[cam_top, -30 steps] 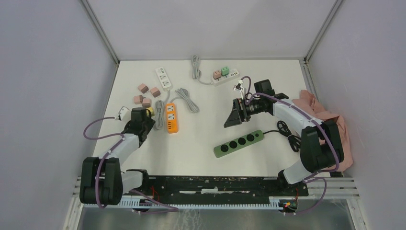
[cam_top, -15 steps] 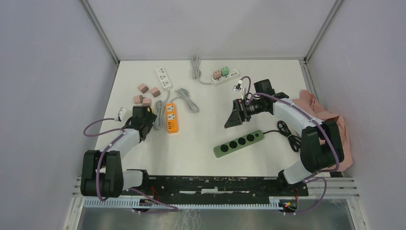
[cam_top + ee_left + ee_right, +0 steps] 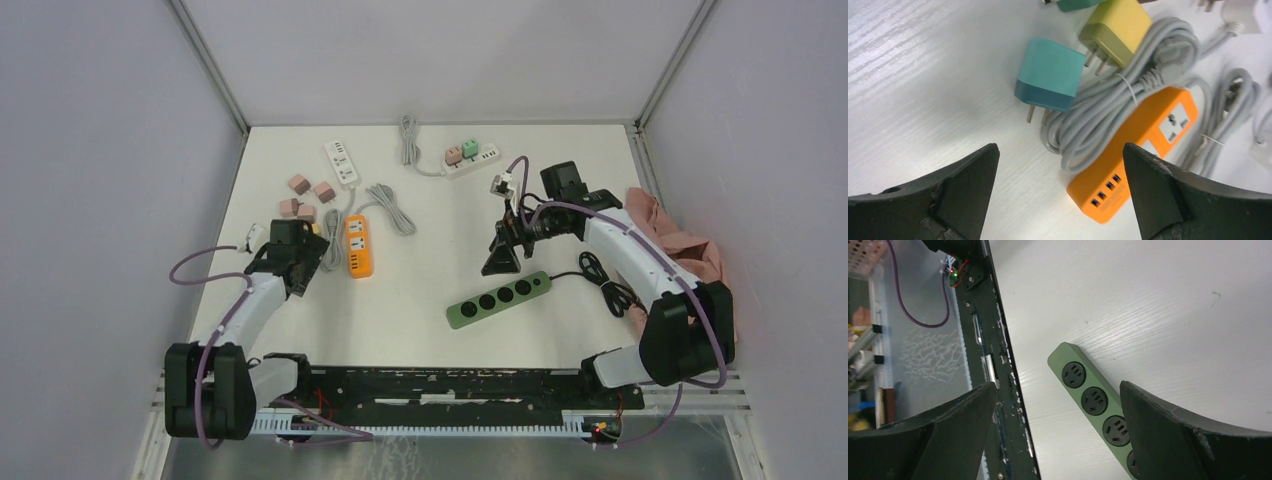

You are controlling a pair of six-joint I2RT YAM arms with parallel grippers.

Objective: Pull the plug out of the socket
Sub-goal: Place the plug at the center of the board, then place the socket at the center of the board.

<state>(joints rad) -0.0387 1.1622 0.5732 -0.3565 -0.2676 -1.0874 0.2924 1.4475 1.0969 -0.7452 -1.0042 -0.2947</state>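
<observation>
1. My right pincer (image 3: 1056, 386): jaws apart, empty, above the green power strip (image 3: 1088, 390), well right of the orange power strip (image 3: 1143, 150).
2. My left pincer (image 3: 1059, 150): jaws wide apart, empty, over the table (image 3: 923, 75) just left of the orange strip.
3. Grey cord (image 3: 1108, 115): bundled, touching the orange strip's left side.
4. Teal plug (image 3: 1048, 75): out of any socket, lying beyond the cord, prongs toward it.
5. Olive plug (image 3: 1115, 27): just past the teal one.
</observation>
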